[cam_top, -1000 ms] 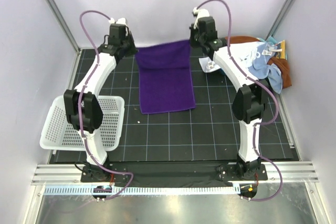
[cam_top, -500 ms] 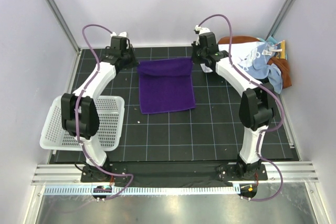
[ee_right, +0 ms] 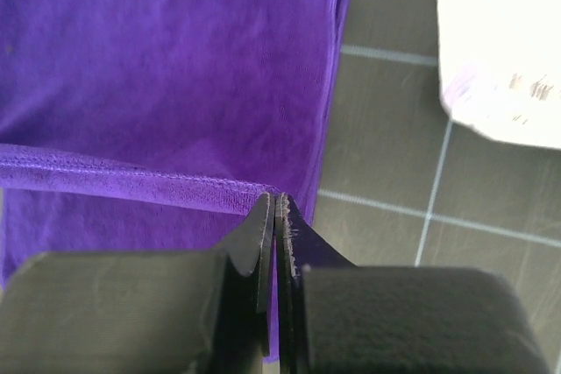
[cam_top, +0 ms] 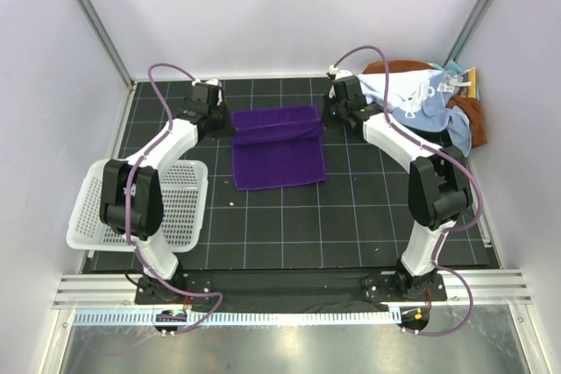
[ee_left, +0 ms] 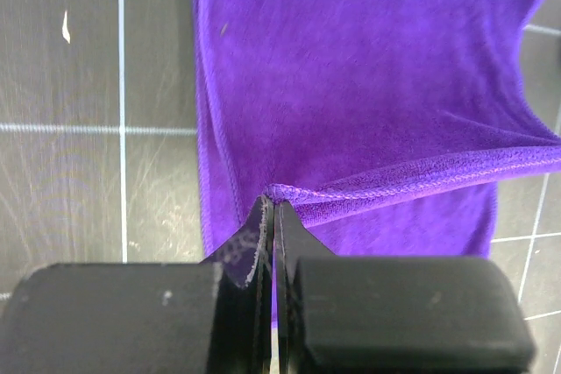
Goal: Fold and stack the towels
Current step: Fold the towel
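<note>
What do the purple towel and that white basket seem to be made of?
The purple towel looks like soft, matte cloth, perhaps microfibre or terry. It has a fine fuzzy nap and a stitched hem, and it sags limply where it is pinched. The white basket looks like stiff moulded plastic, with regular slots and smooth walls that hold their shape.

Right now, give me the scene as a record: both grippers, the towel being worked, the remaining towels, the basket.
left gripper: shut on one corner of the purple towel's raised edge
right gripper: shut on the other corner of that edge
purple towel: lying on the mat, held edge stretched across its far part, fold not yet laid down
other towels: unfolded heap at far right, with light blue, white and rust-brown showing
basket: white, near left, partly under the left arm
</note>
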{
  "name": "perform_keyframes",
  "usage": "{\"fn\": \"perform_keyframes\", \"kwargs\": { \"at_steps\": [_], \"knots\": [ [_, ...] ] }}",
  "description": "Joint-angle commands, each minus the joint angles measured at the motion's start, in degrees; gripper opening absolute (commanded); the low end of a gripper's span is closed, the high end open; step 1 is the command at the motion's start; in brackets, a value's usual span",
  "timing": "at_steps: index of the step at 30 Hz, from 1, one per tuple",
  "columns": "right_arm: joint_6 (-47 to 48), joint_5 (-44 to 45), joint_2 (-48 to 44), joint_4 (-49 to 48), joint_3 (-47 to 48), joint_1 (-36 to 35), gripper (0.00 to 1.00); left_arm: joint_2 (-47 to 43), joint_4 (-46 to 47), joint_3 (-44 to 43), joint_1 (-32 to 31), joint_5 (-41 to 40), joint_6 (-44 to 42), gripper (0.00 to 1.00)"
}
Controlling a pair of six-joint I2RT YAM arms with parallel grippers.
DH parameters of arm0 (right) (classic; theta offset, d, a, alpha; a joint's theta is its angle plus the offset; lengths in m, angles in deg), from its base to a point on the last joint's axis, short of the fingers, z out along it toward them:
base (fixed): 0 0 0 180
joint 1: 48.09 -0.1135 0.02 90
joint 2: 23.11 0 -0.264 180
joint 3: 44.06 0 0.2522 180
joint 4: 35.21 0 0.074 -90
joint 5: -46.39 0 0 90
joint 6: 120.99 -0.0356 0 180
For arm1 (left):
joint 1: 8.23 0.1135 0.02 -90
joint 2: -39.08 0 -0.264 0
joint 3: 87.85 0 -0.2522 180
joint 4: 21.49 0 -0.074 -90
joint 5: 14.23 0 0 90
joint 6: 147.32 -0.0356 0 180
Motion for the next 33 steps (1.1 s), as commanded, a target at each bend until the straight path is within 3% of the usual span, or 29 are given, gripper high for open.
{"fn": "perform_keyframes", "kwargs": {
  "at_steps": [1, 25, 33],
  "knots": [
    [-1.97, -0.09, -3.98, -3.03, -2.32, -0.69, 0.01, -3.98, 1.96, 1.20, -0.05, -1.49, 0.85, 0.00],
    [-4.96, 1.40, -7.67, -4.09, -16.29, -3.86, 0.01, -6.71, 0.20, 13.42, -3.83, -3.50, 5.16, 0.00],
    [-4.87, 3.07, -11.10, -2.77, -16.57, -3.86, 0.01, -8.46, -0.94, 13.33, -3.91, -4.66, 4.45, 0.00]
  ]
}}
